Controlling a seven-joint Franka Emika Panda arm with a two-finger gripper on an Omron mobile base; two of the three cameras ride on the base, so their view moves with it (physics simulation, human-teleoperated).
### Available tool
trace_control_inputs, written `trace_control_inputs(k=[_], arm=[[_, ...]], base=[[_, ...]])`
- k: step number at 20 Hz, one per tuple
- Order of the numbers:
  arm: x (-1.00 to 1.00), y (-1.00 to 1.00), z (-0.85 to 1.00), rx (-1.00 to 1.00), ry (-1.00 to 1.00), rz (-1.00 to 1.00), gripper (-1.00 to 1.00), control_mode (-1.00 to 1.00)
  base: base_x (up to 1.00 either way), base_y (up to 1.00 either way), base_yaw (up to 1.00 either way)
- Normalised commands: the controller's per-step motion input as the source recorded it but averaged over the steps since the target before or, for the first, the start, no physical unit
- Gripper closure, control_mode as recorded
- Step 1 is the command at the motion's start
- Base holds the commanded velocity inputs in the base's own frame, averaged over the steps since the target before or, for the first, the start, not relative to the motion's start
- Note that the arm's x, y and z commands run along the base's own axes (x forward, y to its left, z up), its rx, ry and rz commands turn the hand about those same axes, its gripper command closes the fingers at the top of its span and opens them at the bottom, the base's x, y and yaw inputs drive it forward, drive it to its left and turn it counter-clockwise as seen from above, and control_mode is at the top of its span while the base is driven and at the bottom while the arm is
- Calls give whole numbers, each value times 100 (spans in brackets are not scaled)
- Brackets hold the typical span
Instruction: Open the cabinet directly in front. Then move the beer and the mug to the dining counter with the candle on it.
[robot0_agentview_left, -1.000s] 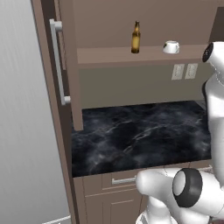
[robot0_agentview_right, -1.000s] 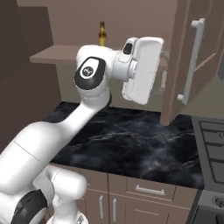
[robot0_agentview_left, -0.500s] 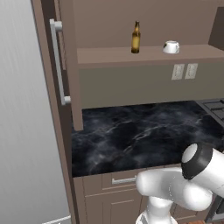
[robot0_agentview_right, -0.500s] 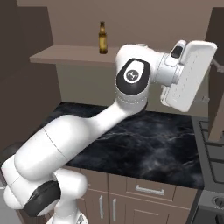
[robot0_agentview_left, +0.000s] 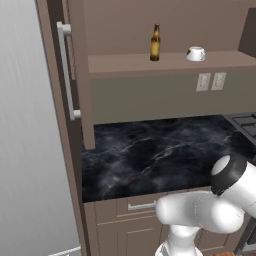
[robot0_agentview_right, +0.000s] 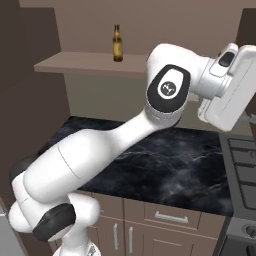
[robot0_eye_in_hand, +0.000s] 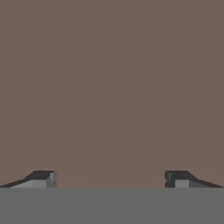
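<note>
The cabinet (robot0_agentview_left: 165, 20) stands open, its left door (robot0_agentview_left: 77, 90) swung out with its silver bar handle (robot0_agentview_left: 65, 70) facing me. On its bottom shelf (robot0_agentview_left: 170, 62) stand the amber beer (robot0_agentview_left: 155, 42) (robot0_agentview_right: 117, 43) and, to its right, the white mug (robot0_agentview_left: 196, 53). My arm reaches far right, and its white hand (robot0_agentview_right: 231, 87) sits beside the dark right door (robot0_agentview_right: 248, 35), well right of the beer. In the hand view my gripper (robot0_eye_in_hand: 110, 179) is open, with nothing between its fingertips (robot0_eye_in_hand: 41, 178), facing a flat brown surface. The dining counter and candle are out of view.
A black marble worktop (robot0_agentview_left: 160, 150) lies below the cabinet over brown drawer fronts (robot0_agentview_right: 170, 215). A stove (robot0_agentview_right: 245, 165) adjoins it on the right. Wall outlets (robot0_agentview_left: 210, 81) sit under the shelf. A tall grey panel (robot0_agentview_left: 25, 150) fills the left.
The arm has swung to the right: the hand has crossed to the right edge of the right base view and the upper part of the arm has left the left base view. Beer and mug have not moved.
</note>
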Motion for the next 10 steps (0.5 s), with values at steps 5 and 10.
trace_control_inputs(k=[5, 10], arm=[[-42, 9, -2, 0, -11, 6, -100, -100], [-42, 43, -5, 0, -9, 8, -100, -100]], base=[[0, 0, 0], [0, 0, 0]])
